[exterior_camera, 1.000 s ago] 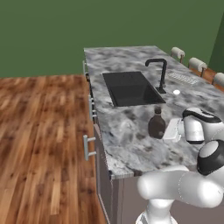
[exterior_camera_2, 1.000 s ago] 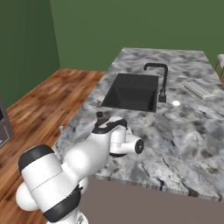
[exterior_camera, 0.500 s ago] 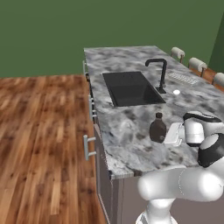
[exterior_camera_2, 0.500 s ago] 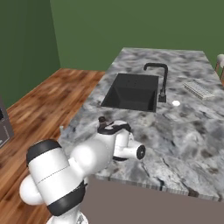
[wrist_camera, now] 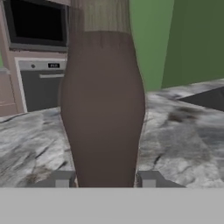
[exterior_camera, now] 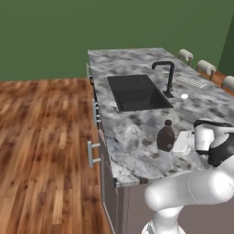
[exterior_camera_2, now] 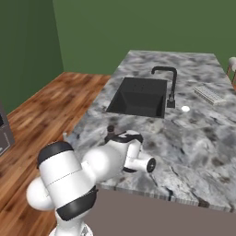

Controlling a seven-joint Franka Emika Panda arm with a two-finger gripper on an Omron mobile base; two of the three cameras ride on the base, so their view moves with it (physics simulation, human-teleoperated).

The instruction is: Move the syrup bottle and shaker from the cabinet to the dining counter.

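On the marbled dining counter [exterior_camera: 132, 132], the syrup bottle [exterior_camera: 166, 136] is stood upright near the black sink [exterior_camera: 137, 92].

The left base camera is looking down from behind the arm, with the claw [exterior_camera: 176, 142] at the picture's lower right. The right base camera is looking from the opposite rear side. Both are sharing the grey-white marbled tabletop [exterior_camera: 137, 132] [exterior_camera_2: 193, 143] and its black sink [exterior_camera: 137, 91] [exterior_camera_2: 138, 96] beyond the claw. The hand camera is sitting very near the dark brown bottle [wrist_camera: 103, 109] between the fingertips [wrist_camera: 148, 178], looking level across the tabletop [wrist_camera: 183, 144].
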